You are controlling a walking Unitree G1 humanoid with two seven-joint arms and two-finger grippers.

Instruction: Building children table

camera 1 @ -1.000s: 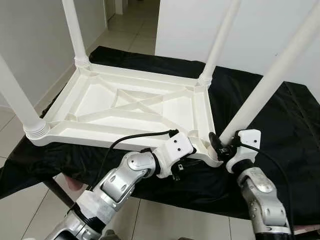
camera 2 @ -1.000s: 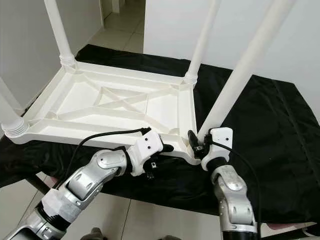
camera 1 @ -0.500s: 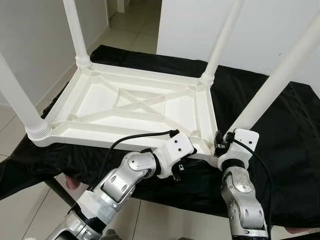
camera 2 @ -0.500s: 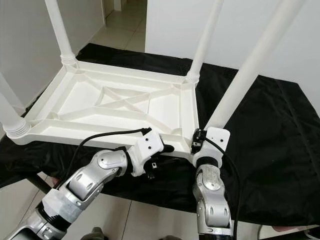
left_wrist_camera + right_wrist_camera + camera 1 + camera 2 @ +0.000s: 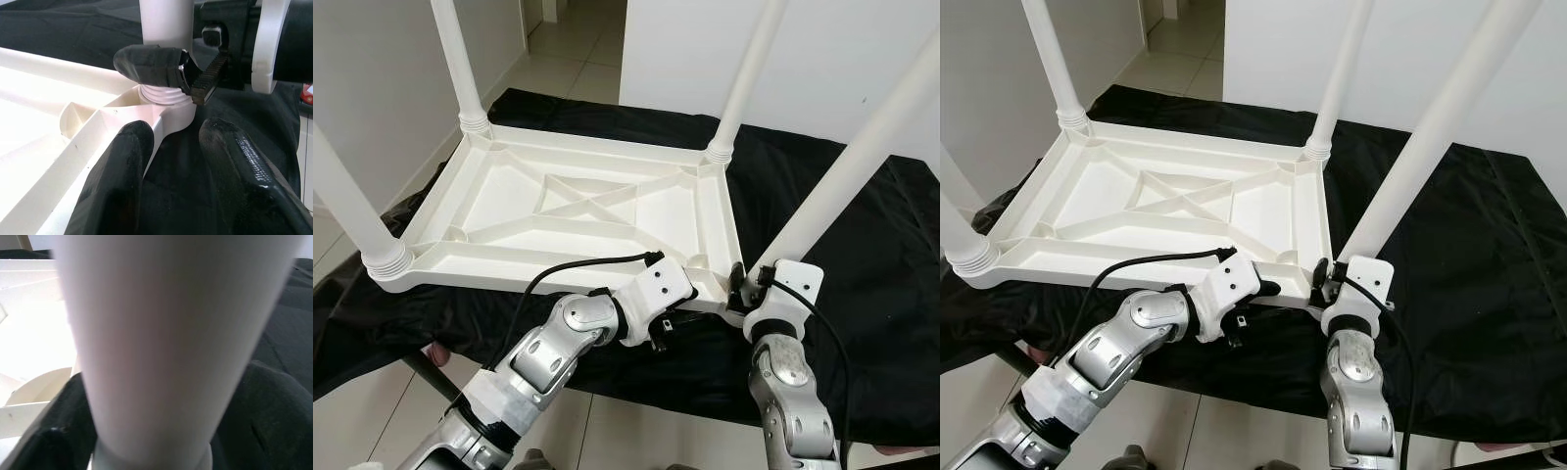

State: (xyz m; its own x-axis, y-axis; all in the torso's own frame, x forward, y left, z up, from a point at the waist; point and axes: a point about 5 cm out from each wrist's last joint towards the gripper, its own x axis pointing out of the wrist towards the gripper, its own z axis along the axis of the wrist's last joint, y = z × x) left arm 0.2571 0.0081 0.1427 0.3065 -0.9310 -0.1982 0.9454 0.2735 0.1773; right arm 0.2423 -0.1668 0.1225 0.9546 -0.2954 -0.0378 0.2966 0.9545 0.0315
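White plastic tabletop (image 5: 578, 211) lies upside down on the black-draped counter (image 5: 862, 294), four white legs standing up from its corners. Left gripper (image 5: 168, 161) sits at the tabletop's near edge, just left of the near-right corner, jaws apart astride the rim by the leg socket. Right gripper (image 5: 744, 284) is at that near-right corner, jaws clamped on the base of the near-right leg (image 5: 847, 171), where it meets its ribbed collar (image 5: 159, 95)
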